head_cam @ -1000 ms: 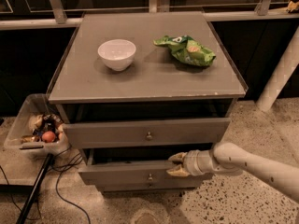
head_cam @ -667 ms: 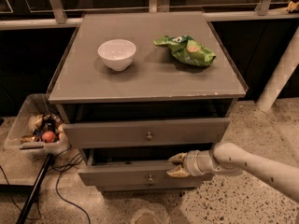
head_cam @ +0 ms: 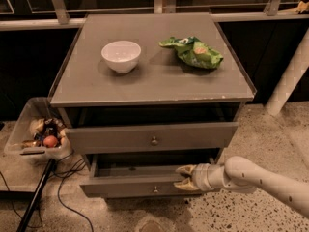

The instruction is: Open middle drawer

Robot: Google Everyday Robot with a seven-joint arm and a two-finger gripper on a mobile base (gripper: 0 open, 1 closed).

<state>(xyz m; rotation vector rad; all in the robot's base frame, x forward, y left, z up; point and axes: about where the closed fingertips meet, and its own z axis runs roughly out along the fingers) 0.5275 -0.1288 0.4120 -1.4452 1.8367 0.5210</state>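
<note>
End effector [head_cam: 186, 177] clamped over the top edge of the middle drawer [head_cam: 120, 188], part-way out below the upper drawer [head_cam: 116, 138]: pulling step, likely needing a straight, level draw outward next.

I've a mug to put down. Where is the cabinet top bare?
Bare: the front strip of the cabinet top, before the white bowl and chip bag. Tighter between those two. The claw is low, at the front of the middle drawer.
</note>
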